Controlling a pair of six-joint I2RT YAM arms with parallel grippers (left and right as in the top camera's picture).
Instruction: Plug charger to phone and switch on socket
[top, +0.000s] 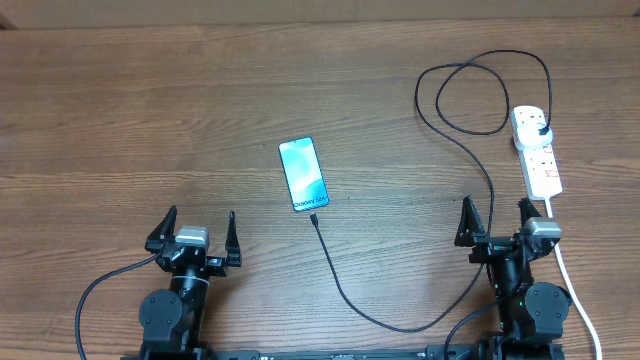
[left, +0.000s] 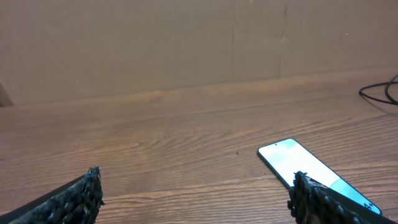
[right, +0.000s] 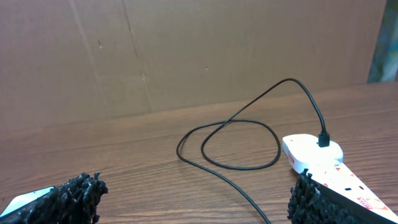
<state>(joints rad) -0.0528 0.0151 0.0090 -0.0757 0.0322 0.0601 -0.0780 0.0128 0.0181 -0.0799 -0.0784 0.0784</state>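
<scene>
wood table, one phone, one charger, one socket, two empty claws

brown wood-grain table (top: 120, 120), backed by a plain brown board wall (left: 186, 43). one phone (top: 303, 174), flat and screen-up near the middle of the table, screen lit blue-teal, long axis running from the robot's side toward the far side with a slight lean, the end with the small text nearest the robot. one charger (top: 345, 290), a thin black line: connector tip (top: 313, 216) right at the phone's near end, plugged in or merely touching impossible to tell; from there a curve toward the robot, back up past the right arm, then a loose loop on the far right of the table. one socket (top: 537, 150), white and oblong, at the far right, long axis also near-to-far and a little tilted, red marks along its face, switch positions too small to read. in the outlet at its far end, the charger's black plug (top: 541, 128). thick white cord (top: 575, 285) out of the socket's near end, down past the right arm toward the table's edge. left gripper (top: 200, 222), low at the near left, well apart from the phone, jaws spread wide, nothing between them. right gripper (top: 496, 212), at the near right, just short of the socket's near end, jaws likewise spread wide, holding nothing, the charger's line on the wood beneath the gap, not gripped.
</scene>
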